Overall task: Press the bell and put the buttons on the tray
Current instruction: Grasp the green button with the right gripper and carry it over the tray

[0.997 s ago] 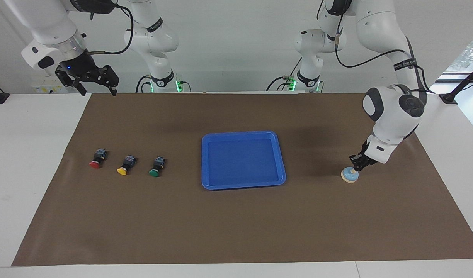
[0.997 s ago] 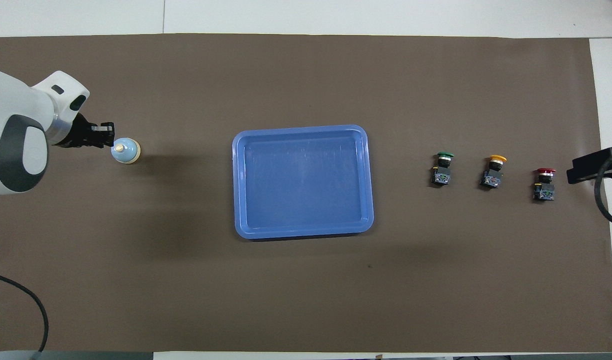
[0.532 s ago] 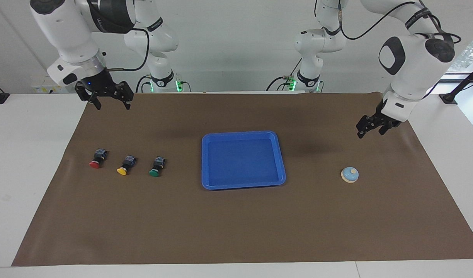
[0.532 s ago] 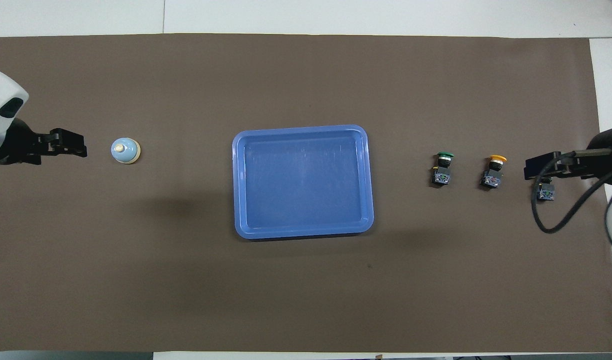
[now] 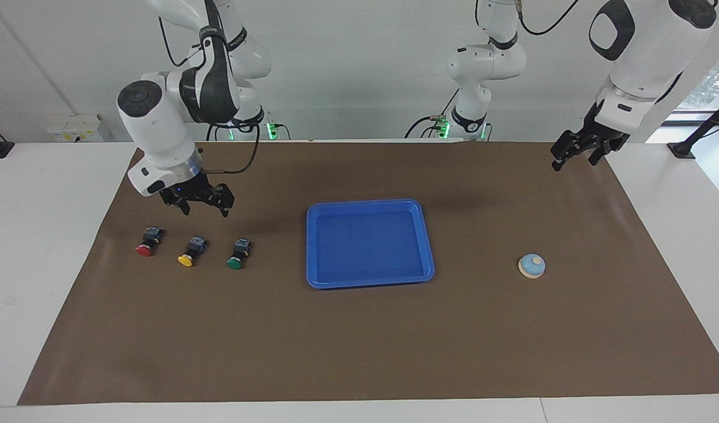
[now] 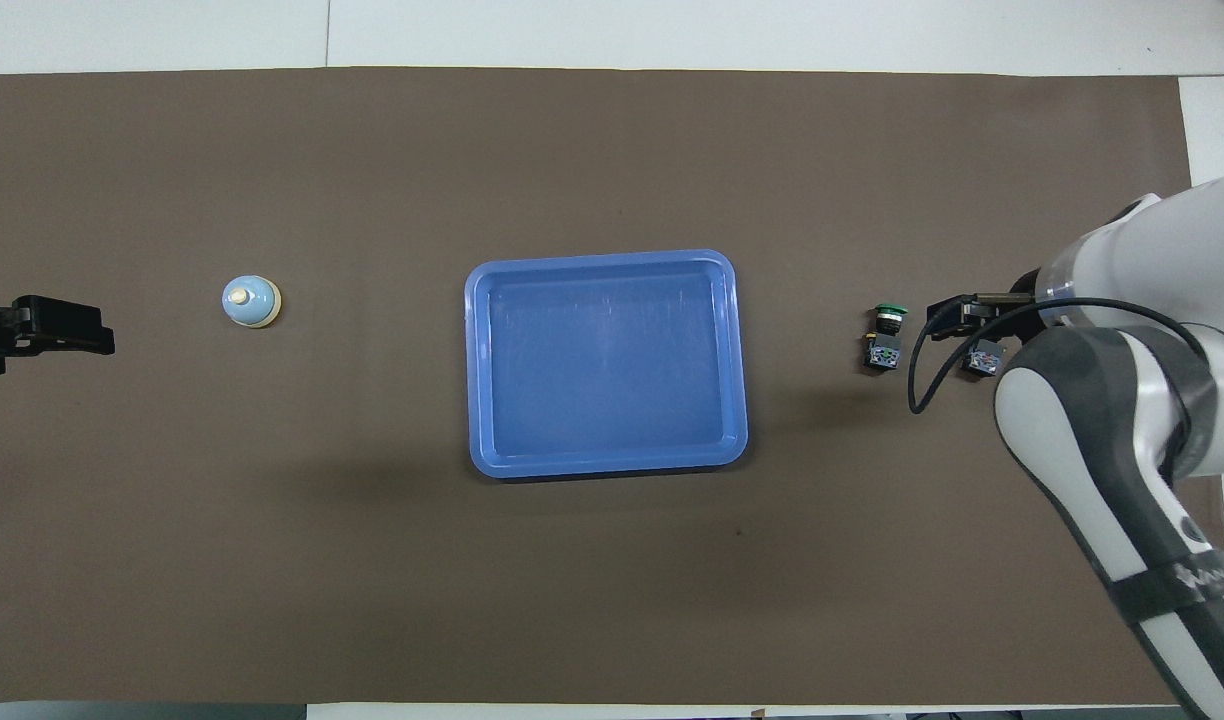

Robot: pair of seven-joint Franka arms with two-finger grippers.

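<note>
The bell [image 5: 531, 265] stands alone on the brown mat toward the left arm's end; it also shows in the overhead view [image 6: 250, 300]. My left gripper [image 5: 573, 161] hangs high over the mat's edge, well clear of the bell, and shows at the overhead view's edge [image 6: 100, 336]. The red button [image 5: 145, 242], yellow button [image 5: 189, 251] and green button [image 5: 237, 255] lie in a row toward the right arm's end. My right gripper [image 5: 205, 210] is open and empty, raised over the yellow button. In the overhead view the right gripper [image 6: 957, 315] covers the yellow cap, the arm hides the red button, and the green button [image 6: 884, 335] shows. The blue tray [image 5: 312, 247] sits mid-table with nothing in it.
The brown mat [image 5: 359, 341] covers most of the white table. The tray's rim [image 6: 472, 370] lies between the bell and the buttons. A black cable [image 6: 917, 385] loops from the right wrist beside the green button.
My left gripper has lifted off the bell and drawn up and back to the mat's edge. My right gripper has swung in and come down over the button row. The bell and buttons have not moved.
</note>
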